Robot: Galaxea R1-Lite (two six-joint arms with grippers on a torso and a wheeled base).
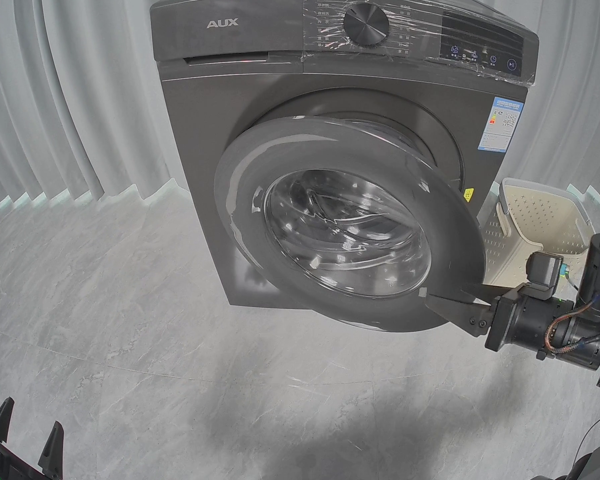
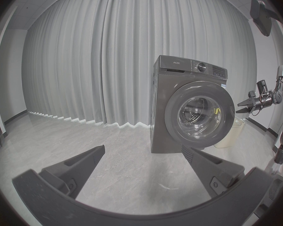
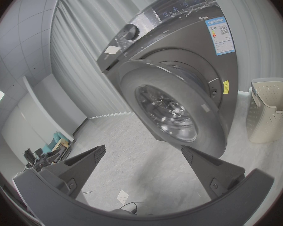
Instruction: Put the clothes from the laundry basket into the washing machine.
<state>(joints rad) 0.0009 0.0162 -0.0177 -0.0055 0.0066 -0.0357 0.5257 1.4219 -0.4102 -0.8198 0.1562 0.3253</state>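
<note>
The grey washing machine stands on the floor with its round glass door swung partly open, hinged on its left. My right gripper is open and sits right at the door's lower right rim; whether it touches the rim I cannot tell. From its own wrist the door is close ahead between its spread fingers. The cream laundry basket stands to the right of the machine, and the walls I see inside are bare and perforated. My left gripper is open, low at the near left, far from the machine.
Grey curtains hang behind the machine. Bare tiled floor stretches left and in front of it. Furniture and gear stand far off across the room.
</note>
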